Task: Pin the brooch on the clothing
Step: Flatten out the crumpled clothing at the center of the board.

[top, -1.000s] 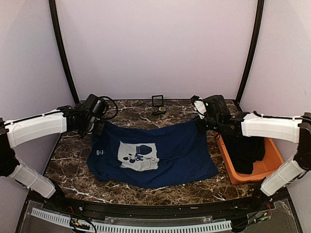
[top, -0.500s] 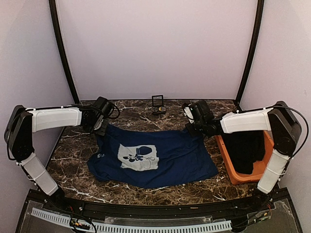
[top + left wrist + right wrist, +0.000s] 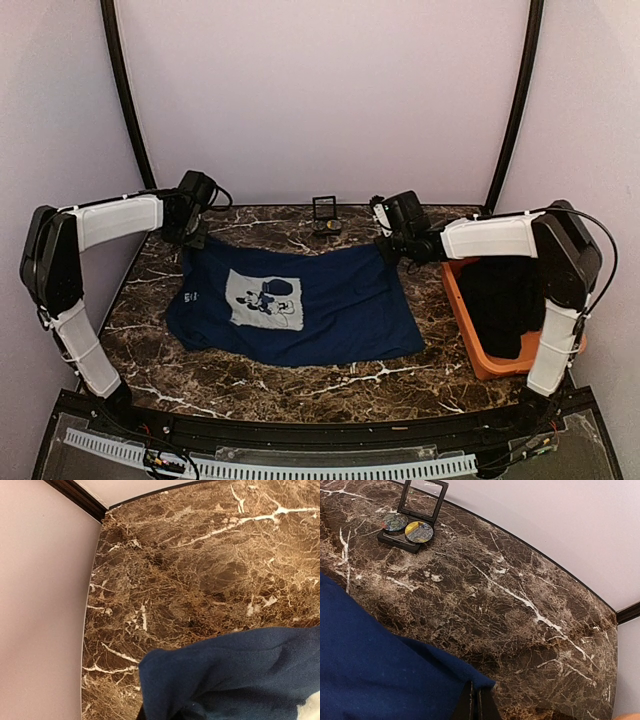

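The clothing (image 3: 330, 310), a navy T-shirt with a pale print (image 3: 262, 298), lies spread on the marble table. My left gripper (image 3: 197, 237) is shut on its far left corner; in the left wrist view the cloth (image 3: 235, 675) covers the fingers. My right gripper (image 3: 386, 246) is shut on the far right corner, and in its wrist view the black fingers (image 3: 470, 702) pinch the hem (image 3: 482, 682). An open black case (image 3: 400, 536) at the back edge holds a round gold-grey brooch (image 3: 419, 531) beside a darker badge (image 3: 395, 522).
An orange bin (image 3: 462, 322) with a black garment (image 3: 500, 300) in it stands at the right, close to my right arm. The case (image 3: 325, 213) sits at the middle back, between the two grippers. Walls enclose the table on three sides.
Both grippers have moved toward the back of the table and slightly left, dragging the shirt's far edge with them. The shirt has slid back and now lies flatter.
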`<state>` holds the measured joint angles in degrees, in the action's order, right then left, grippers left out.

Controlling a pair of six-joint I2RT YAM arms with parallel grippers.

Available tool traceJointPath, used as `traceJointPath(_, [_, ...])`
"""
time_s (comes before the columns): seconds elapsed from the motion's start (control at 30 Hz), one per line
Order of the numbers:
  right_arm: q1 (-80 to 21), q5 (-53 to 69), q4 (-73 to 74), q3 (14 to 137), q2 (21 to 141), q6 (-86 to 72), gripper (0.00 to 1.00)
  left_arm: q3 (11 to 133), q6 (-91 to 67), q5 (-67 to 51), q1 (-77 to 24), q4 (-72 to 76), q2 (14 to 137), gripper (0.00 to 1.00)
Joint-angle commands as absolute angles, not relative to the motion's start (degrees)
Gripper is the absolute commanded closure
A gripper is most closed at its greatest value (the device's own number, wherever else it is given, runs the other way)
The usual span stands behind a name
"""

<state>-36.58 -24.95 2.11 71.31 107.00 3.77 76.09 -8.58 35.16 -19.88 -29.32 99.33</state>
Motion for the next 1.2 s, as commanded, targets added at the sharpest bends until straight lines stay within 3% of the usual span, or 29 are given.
traceJointPath(0.0, [-35.95,-25.84,2.95,73.92,109.84,2.42,0.95,78.47,-7.27,33.89,-19.22,-32.54,104.11,0.99])
traceJointPath(0.07, [-35.74,-25.8,3.71,74.55,110.56,2.08,0.89,78.31,-8.28,31.85,-18.65,-32.72,104.49,0.96])
traceJointPath(0.13, [-35.62,-25.71,4.34,74.97,110.99,1.82,0.73,77.97,-9.2,31.17,-18.11,-32.63,104.2,0.71])
traceJointPath(0.17, [-35.6,-25.63,4.75,75.3,111.19,1.77,0.63,77.96,-9.39,30.92,-17.93,-32.57,104.0,0.52])
traceJointPath(0.2, [-35.6,-25.15,5.38,75.66,111.07,1.78,0.51,78.07,-9.77,30.54,-17.56,-32.54,103.48,0.42])
traceJointPath(0.23, [-35.66,-24.92,6.09,75.94,110.87,1.8,0.47,78.15,-9.9,30.47,-17.39,-32.55,103.07,0.26])
traceJointPath(0.3, [-35.83,-23.86,7.68,75.78,108.84,2.0,0.37,78.44,-10.05,30.36,-17.2,-32.55,101.55,0.07])
traceJointPath(0.33, [-35.98,-23.14,7.94,75.17,107.49,2.21,0.34,78.81,-10.2,29.94,-17.15,-32.66,100.25,0.04])
traceJointPath(0.7, [-39.31,-3.63,20.75,69.64,96.98,3.37,0.27,69.29,-6.37,8.89,-19.99,-32.0,85.92,0.01])
traceJointPath(1.17, [-41.22,-2.94,32.39,72.93,104.49,5.27,0.26,63.79,-4.82,9.15,-25.14,-38.76,91.37,0.01])
